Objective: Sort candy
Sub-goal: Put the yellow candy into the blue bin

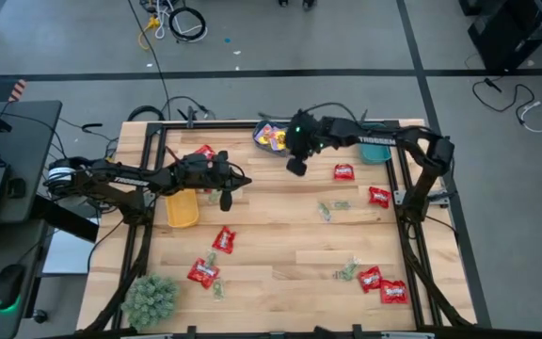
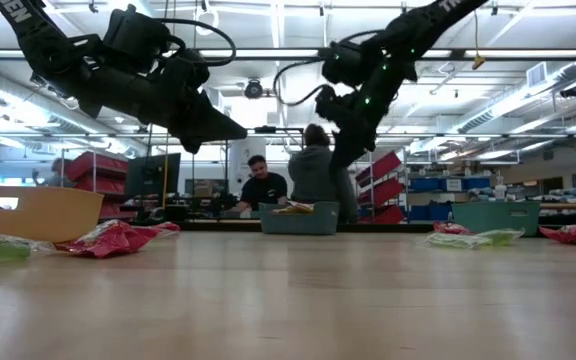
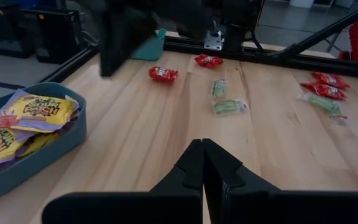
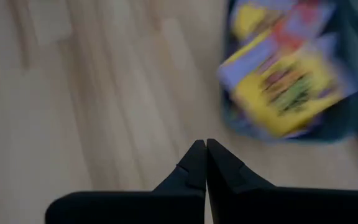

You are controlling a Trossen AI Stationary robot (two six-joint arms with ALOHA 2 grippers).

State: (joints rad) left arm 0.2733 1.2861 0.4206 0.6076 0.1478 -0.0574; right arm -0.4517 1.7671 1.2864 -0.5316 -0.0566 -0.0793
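a: where is the candy?
b: red packets [image 1: 223,239] and green pieces [image 1: 325,210] lie scattered beyond the blue bin [image 1: 263,143], which holds yellow packets [image 3: 37,112].
a: grippers?
b: left gripper [image 3: 202,163] and right gripper [image 4: 204,163] both closed, empty, raised near the bin.
a: handling?
b: likely light, crinkly, slippery; pinch a packet's edge.

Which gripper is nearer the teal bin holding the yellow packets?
Right. The right gripper hangs shut just beside the teal bin; the left gripper, also shut, is farther off toward the table's middle.
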